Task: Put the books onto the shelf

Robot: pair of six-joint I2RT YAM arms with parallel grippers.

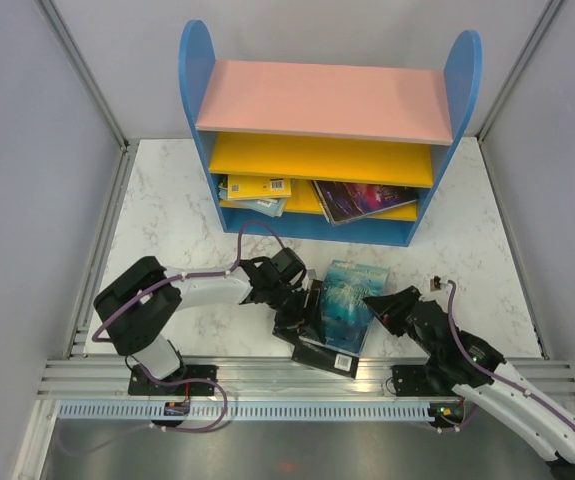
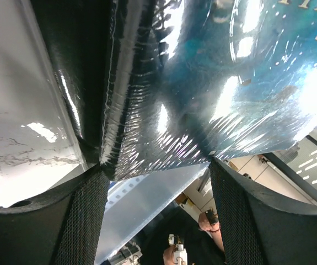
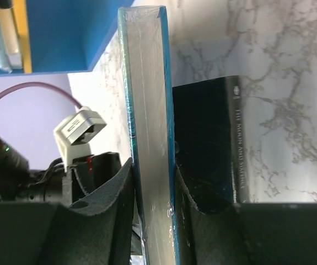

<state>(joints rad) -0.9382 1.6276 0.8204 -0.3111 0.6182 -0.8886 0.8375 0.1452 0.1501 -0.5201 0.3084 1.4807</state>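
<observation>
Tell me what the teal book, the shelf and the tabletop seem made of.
The teal book: paper pages, glossy cover, possibly film-wrapped, from wrinkled glare. The shelf: painted board, matte, flat colours; wood or plastic unclear. The tabletop: marble-look, grey veins; likely laminate.

The book (image 1: pixel 352 300) is teal, the shelf (image 1: pixel 322 100) blue-pink-yellow.

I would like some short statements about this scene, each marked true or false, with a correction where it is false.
1. The right fingers grip the teal book by its edge. True.
2. Every book is already on the shelf. False: the teal book and a black book are in front of it.
3. A yellow book lies inside the shelf, at its left. True.
4. The dark fantasy book lies on the table. False: it is inside the shelf, right of the yellow book.
</observation>
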